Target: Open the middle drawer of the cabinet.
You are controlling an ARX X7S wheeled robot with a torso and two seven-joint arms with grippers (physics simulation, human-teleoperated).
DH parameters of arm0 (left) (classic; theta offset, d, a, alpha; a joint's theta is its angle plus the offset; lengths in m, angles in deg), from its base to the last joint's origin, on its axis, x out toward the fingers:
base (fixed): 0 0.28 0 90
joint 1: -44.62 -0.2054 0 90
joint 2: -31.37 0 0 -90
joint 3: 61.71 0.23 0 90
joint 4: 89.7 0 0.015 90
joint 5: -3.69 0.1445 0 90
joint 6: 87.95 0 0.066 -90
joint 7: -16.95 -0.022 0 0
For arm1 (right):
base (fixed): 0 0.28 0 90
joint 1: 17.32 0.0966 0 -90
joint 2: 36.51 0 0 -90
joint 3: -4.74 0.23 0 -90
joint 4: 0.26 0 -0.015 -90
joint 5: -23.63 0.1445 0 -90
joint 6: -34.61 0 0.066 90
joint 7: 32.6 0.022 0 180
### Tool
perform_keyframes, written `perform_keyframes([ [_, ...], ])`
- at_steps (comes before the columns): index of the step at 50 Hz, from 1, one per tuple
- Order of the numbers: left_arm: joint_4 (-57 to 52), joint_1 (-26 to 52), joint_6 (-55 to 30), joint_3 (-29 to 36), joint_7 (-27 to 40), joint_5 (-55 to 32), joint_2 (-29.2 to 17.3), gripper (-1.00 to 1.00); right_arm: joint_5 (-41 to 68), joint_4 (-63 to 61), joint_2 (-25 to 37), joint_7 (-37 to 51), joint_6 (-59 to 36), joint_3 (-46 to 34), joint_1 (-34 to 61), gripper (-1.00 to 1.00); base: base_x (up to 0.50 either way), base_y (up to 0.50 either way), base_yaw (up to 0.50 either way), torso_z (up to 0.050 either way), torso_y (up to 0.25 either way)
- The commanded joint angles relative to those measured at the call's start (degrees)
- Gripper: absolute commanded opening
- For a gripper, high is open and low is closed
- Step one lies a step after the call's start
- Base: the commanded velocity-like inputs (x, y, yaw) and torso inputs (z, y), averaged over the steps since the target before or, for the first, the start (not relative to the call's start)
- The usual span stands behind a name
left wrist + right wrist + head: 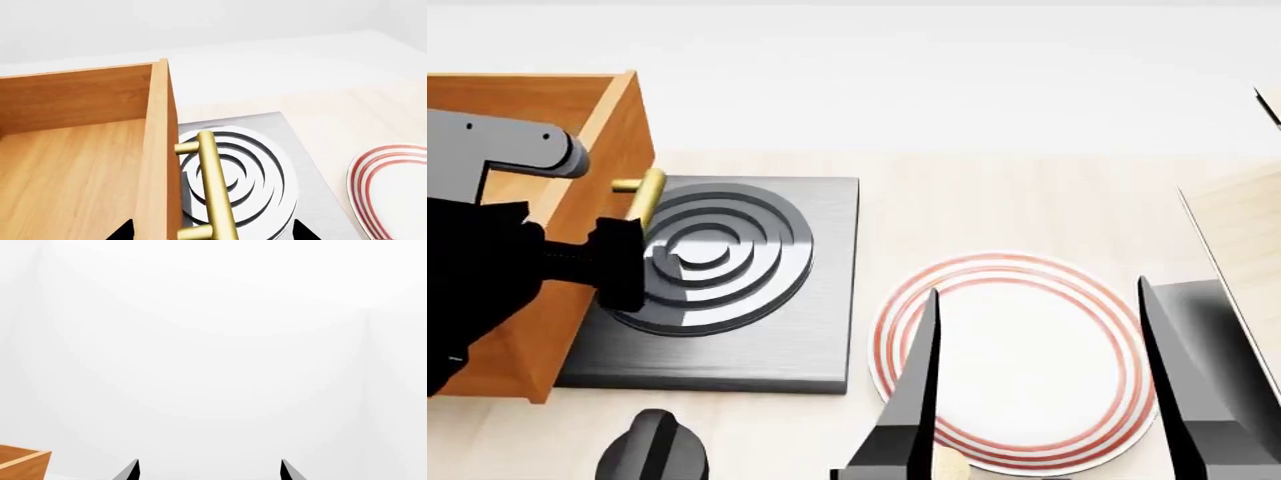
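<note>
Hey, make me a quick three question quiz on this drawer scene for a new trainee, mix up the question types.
1. True or false: the middle drawer is pulled out, its inside showing.
2. What lies under the brass handle? A) plate B) stove burner C) a bowl
3. Fill in: the right gripper hovers over the ____.

Key: 1 true; 2 B; 3 plate. The left gripper straddles the handle, jaws apart.

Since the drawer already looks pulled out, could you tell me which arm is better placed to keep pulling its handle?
Left: its gripper is at the brass handle; the right gripper hangs over the plate.
</note>
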Motion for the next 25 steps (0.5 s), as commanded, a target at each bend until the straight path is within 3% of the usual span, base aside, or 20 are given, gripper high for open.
perform_keyframes([
  [1,-7.14,-0.56,4.05,-2.11,-1.33,-2.56,1.46,1.00,-0.84,0.24,-0.81,-0.99,-0.17,0.91,0.09,1.00,0.00,0.00,0.00,0.000,0.000],
  [8,-10.20,-1.23,6.28,-1.40,-0.42,1.12,0.56,1.00,-0.70,0.22,-0.62,-0.79,-0.38,0.74,0.25,1.00,0.00,0.00,0.00,0.000,0.000],
  [11,-19.01,-3.23,9.64,-0.52,2.66,6.64,-1.59,1.00,-0.55,0.34,-0.50,-0.70,-0.37,0.66,0.28,1.00,0.00,0.00,0.00,0.000,0.000],
  [25,-33.83,-8.78,18.49,0.53,12.32,23.10,-6.73,1.00,-0.20,0.87,0.07,0.15,-0.02,0.14,0.14,1.00,0.00,0.00,0.00,0.000,0.000],
])
